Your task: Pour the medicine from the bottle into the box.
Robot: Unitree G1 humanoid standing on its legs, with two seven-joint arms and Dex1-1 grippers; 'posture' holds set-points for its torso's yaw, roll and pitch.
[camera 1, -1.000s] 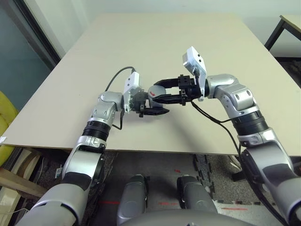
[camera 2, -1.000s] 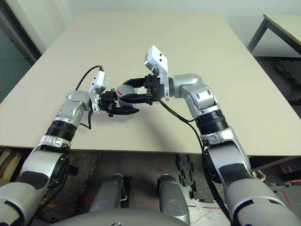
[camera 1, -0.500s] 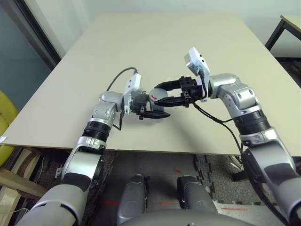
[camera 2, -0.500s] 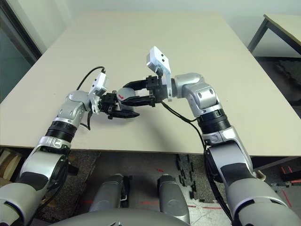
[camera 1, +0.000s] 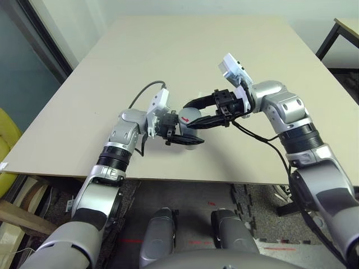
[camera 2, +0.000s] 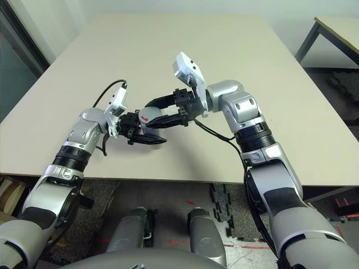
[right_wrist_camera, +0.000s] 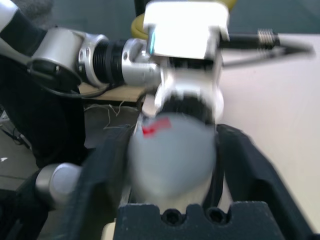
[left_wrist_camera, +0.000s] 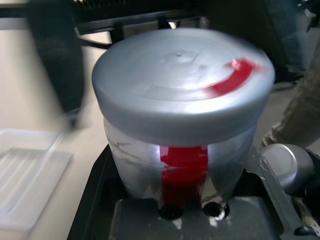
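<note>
Left wrist view: the bottle (left_wrist_camera: 182, 150), capped in grey, sits pinched in the left gripper (camera 1: 185, 134) above the table (camera 1: 196, 61). Right gripper (camera 1: 196, 114) fingers flank the cap (left_wrist_camera: 182, 82), spread apart. Beside lies the box (left_wrist_camera: 27, 175).

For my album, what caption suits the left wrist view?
Left gripper clamps the capped bottle; the box waits beside.
</note>
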